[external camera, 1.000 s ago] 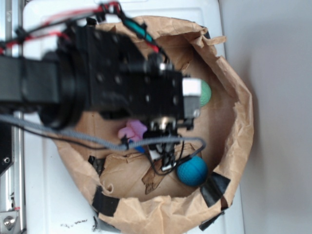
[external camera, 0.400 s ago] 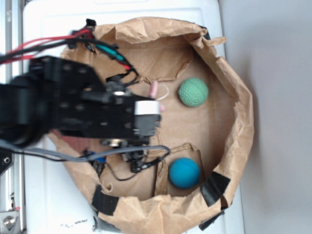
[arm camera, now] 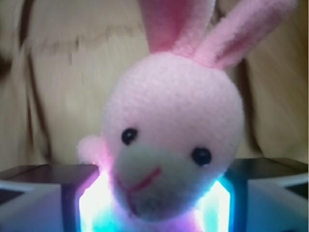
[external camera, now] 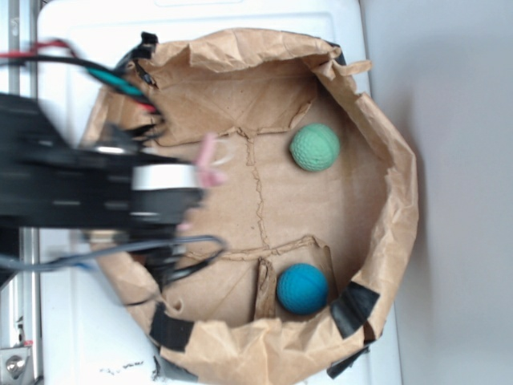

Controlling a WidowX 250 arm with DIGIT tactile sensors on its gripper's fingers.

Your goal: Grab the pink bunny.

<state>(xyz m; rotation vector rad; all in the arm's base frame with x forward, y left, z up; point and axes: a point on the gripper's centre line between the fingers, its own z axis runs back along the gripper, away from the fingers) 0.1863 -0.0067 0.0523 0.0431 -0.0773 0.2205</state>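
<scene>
Hand: the hand (arm camera: 153,203) is clamped on the pink bunny (arm camera: 169,135); in the wrist view its two fingers (arm camera: 41,193) press in from either side of the toy's lower face, lit white and teal at the contact
Pink bunny: held in the hand, head and both ears rising above the fingers; body and legs are cut off by the bottom edge of the wrist view
Bunny from outside: only a blurred pink sliver (external camera: 207,163) shows past the front of the arm; the rest is hidden behind the black arm
Arm: motion-blurred, covering the left part of the paper bag nest (external camera: 385,144); the fingers cannot be made out in the exterior view
Green ball (external camera: 314,147): well ahead of the hand, on the bag floor
Blue ball (external camera: 302,289): ahead and off to one side, near a black tape patch (external camera: 353,309)
Surface (external camera: 80,337): white, mostly hidden under the bag
</scene>
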